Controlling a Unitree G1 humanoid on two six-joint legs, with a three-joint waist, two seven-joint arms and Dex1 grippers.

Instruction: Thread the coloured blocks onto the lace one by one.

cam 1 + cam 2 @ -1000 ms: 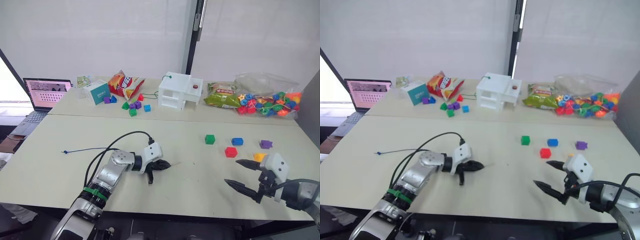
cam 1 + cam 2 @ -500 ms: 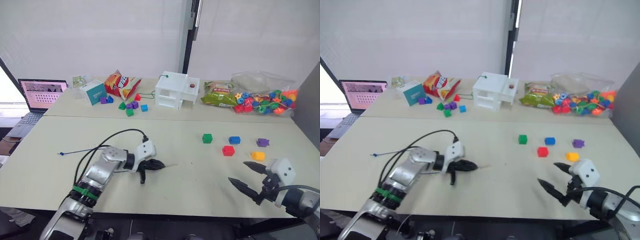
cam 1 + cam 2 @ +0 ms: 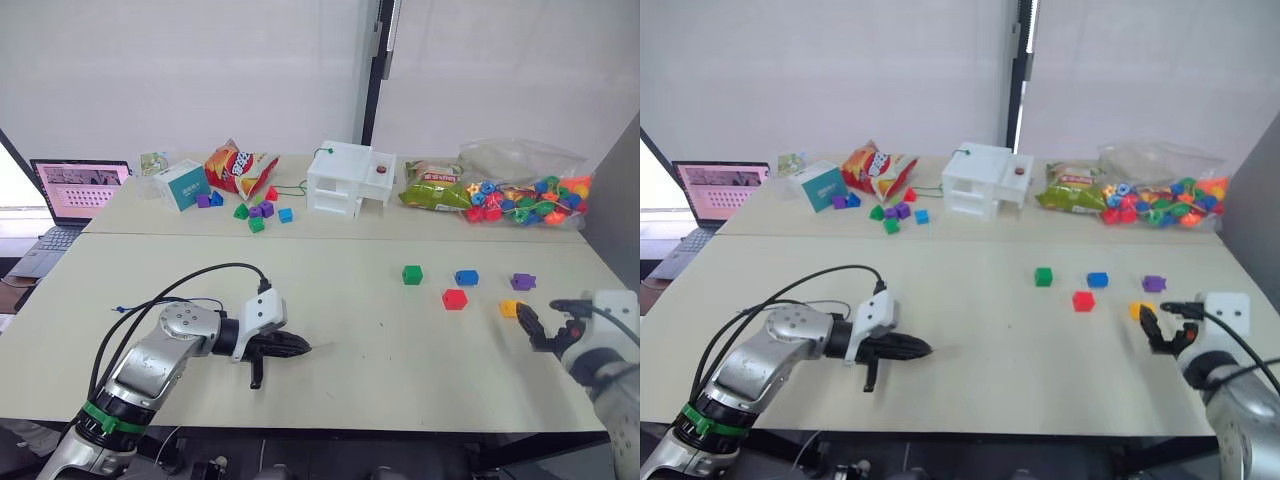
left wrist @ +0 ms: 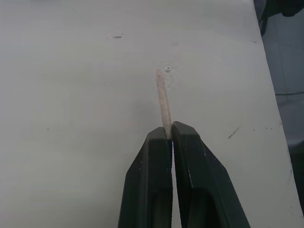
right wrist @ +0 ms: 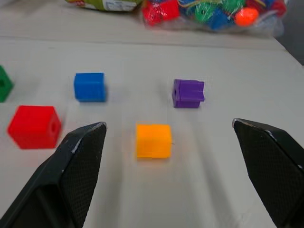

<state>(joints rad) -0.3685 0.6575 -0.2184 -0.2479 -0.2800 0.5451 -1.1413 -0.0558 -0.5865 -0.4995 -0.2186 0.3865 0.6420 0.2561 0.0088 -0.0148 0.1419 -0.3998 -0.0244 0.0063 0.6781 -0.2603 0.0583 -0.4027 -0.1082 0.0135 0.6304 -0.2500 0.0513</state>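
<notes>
Five coloured blocks lie at the table's right: green (image 3: 412,274), blue (image 3: 466,277), purple (image 3: 522,281), red (image 3: 454,298) and yellow-orange (image 3: 510,308). My right gripper (image 3: 545,318) is open just right of the yellow-orange block (image 5: 153,140), which sits on the table between and ahead of the spread fingers. My left gripper (image 3: 295,347) is low over the table's front middle, shut on the lace's stiff pale tip (image 4: 164,102), which sticks out past the fingers. The lace's knotted far end (image 3: 118,309) lies at the left.
Along the far edge stand a laptop (image 3: 75,185), a teal box (image 3: 182,183), a chip bag (image 3: 238,168), small loose blocks (image 3: 255,212), a white toy house (image 3: 348,178), a green snack bag (image 3: 435,187) and a clear bag of beads (image 3: 525,195).
My right gripper has swung from the table's front edge out to the right, up beside the yellow-orange block. The left gripper still holds the lace tip. The camera view has shifted.
</notes>
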